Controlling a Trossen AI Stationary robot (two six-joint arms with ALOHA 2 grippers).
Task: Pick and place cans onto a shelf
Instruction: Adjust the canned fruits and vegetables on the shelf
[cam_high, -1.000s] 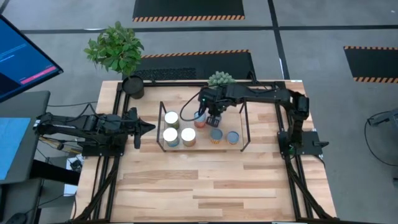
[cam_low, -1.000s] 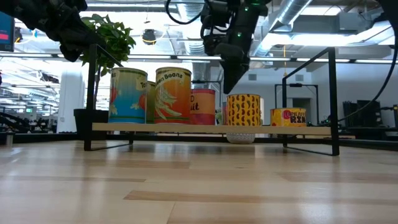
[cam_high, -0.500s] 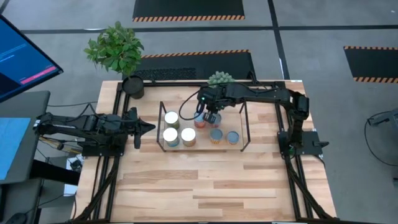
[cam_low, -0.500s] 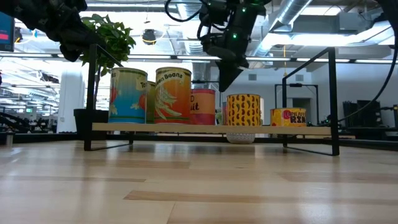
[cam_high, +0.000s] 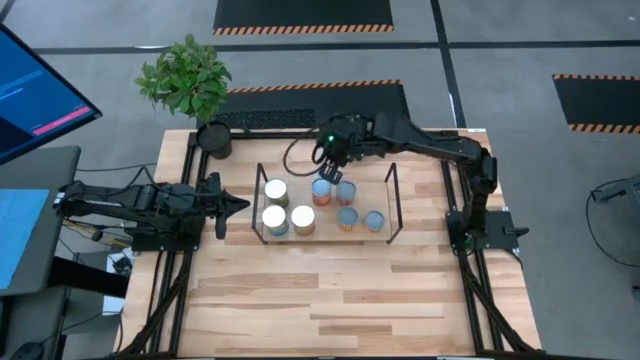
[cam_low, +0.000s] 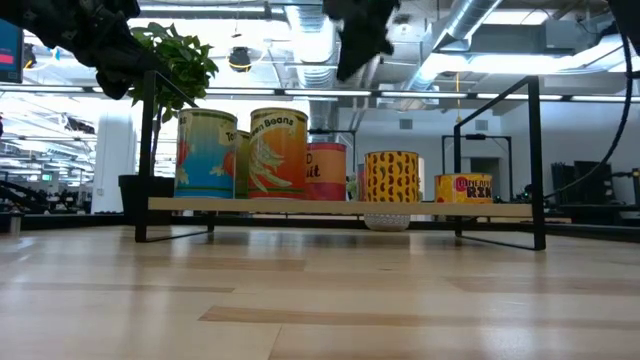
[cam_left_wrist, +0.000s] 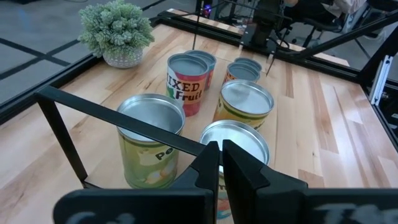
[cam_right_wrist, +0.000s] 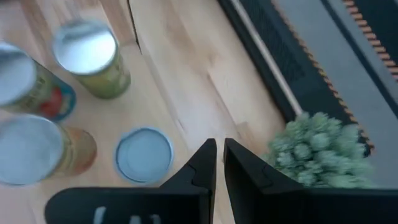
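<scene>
— On the pale-wood shelf (cam_high: 305, 236), near the table's back edge, you see round metal-topped cans (cam_high: 323, 192).
— And your right gripper (cam_high: 331, 172) hovers above them, fingers slightly apart, empty; left gripper (cam_high: 236, 206), closed, waits beside the shelf's left end.

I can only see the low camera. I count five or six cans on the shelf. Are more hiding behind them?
Observer: Yes. From above, seven cans stand on the shelf, in a front row and a back row.
Operator: Is that gripper up at the top holding a can?
Observer: No. The right gripper is slightly open with nothing in it, up over the back of the shelf.
Operator: Where is the other arm?
Observer: The left gripper is shut. It waits beside the shelf's left end, pointing at the cans.
</scene>
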